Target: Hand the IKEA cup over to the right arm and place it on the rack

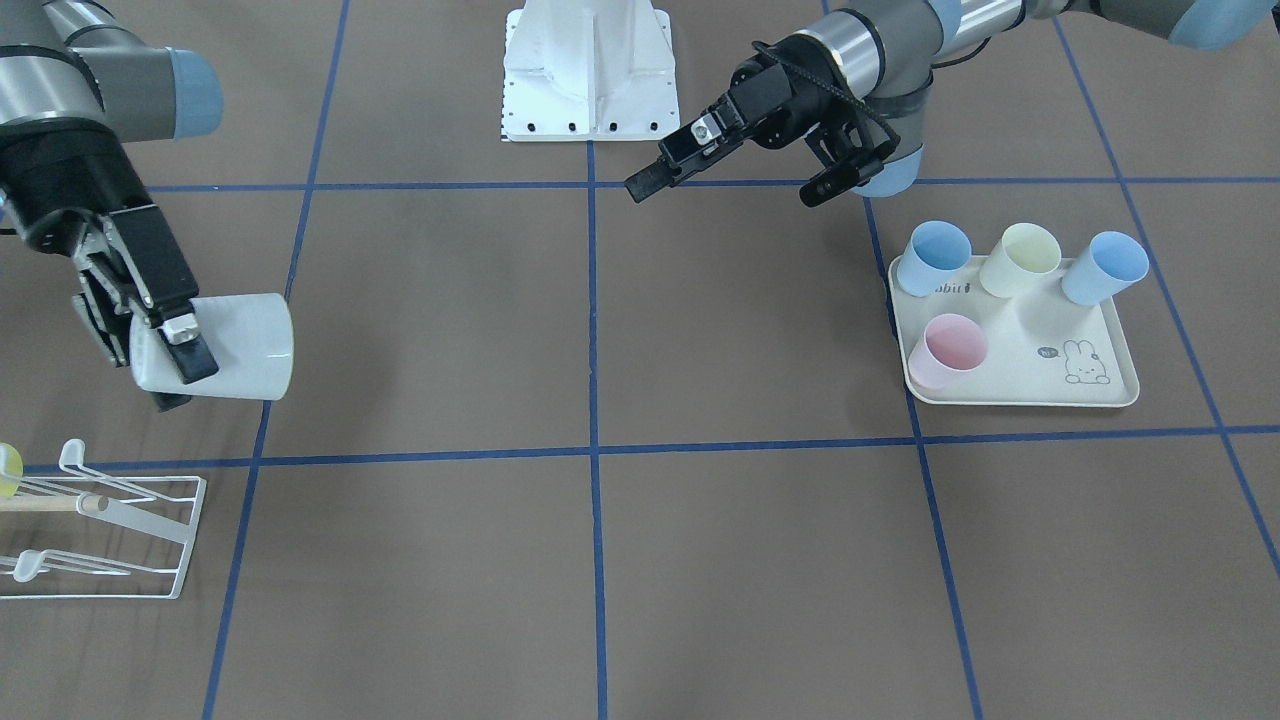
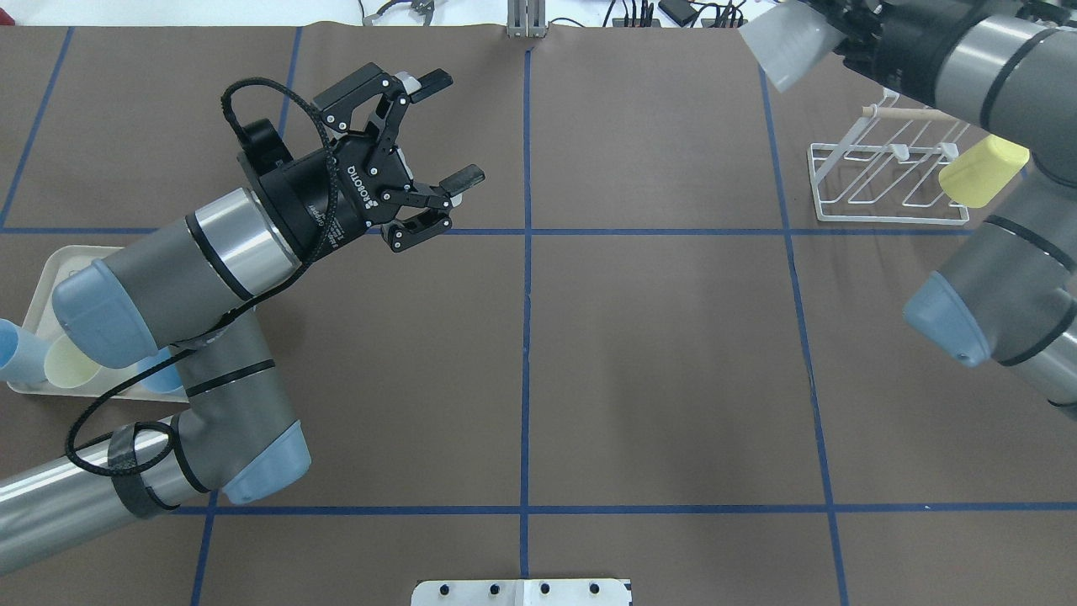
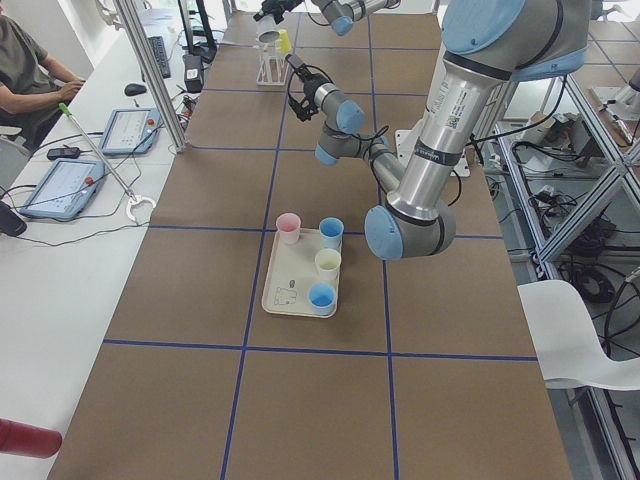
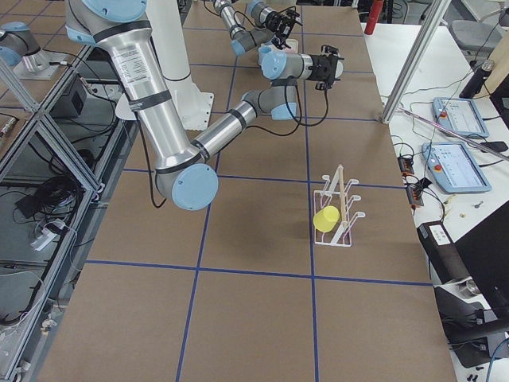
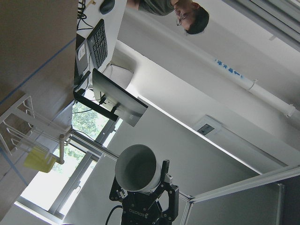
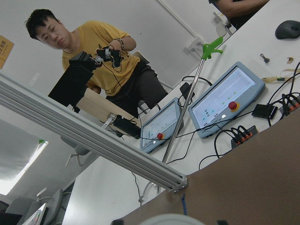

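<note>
The rack (image 1: 92, 505) runs off the front view's edge, its yellow cup (image 1: 8, 470) a mere sliver. Overhead, the left arm (image 2: 168, 269) hides most of the tray (image 2: 52, 273) (pink cup (image 1: 950, 348) included); the right wrist view shows only the rim of the white cup (image 6: 164, 220).

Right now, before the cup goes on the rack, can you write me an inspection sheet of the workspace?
Surface: brown table with a blue tape grid.
Job's things: white cup held on its side in the air, not yet on the rack; the rack already carries a yellow cup.
Clutter: cream tray with four pastel cups standing on it.
Grippers: right gripper, jaws shut on the white cup; left gripper, jaws open, empty.
Cables: black cable looped along the left arm.
Surroundings: a person and control tablets at the side desk.
</note>
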Action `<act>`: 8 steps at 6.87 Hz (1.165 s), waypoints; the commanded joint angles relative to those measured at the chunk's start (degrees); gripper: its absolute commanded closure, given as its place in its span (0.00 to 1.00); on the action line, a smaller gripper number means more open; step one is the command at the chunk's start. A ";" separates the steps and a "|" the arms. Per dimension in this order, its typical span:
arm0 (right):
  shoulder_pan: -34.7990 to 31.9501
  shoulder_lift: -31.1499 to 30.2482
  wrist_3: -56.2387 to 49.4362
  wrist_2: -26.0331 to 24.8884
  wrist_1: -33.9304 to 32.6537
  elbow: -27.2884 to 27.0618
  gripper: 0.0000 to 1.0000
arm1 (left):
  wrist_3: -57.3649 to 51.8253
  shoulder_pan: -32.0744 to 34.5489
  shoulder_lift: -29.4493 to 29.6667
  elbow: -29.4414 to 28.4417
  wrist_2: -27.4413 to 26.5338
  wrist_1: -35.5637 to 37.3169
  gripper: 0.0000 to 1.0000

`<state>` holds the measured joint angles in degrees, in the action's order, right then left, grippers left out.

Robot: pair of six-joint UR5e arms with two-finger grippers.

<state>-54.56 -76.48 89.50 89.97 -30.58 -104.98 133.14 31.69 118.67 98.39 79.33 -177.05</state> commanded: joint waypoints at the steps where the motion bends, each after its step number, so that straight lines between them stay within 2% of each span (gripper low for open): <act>1: -3.87 -8.13 -12.27 -0.06 -0.18 -1.19 1.00 | -7.08 1.18 -0.37 7.14 2.31 13.95 0.00; 3: -7.39 -9.39 -23.54 -1.55 -8.83 -3.11 1.00 | -14.98 2.32 -0.72 11.36 4.25 25.03 0.00; 4: -7.76 -10.26 -27.06 -3.82 -13.59 -4.69 1.00 | -17.19 2.67 -1.77 12.52 4.60 27.17 0.00; 6: -7.58 -12.02 -30.16 -8.39 -16.86 -4.71 1.00 | -27.26 6.96 -4.41 15.94 11.26 35.41 0.00; 7: -7.24 -11.85 -32.00 -10.24 -20.02 -4.53 1.00 | -29.06 7.85 -5.20 16.13 12.24 36.85 0.00; 8: -6.19 -11.85 -32.45 -10.52 -20.48 -3.83 1.00 | -30.04 7.86 -5.64 16.13 12.25 36.86 0.00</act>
<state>-61.63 -88.30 58.14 80.52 -49.46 -109.38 105.01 39.01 113.70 114.23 90.93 -141.18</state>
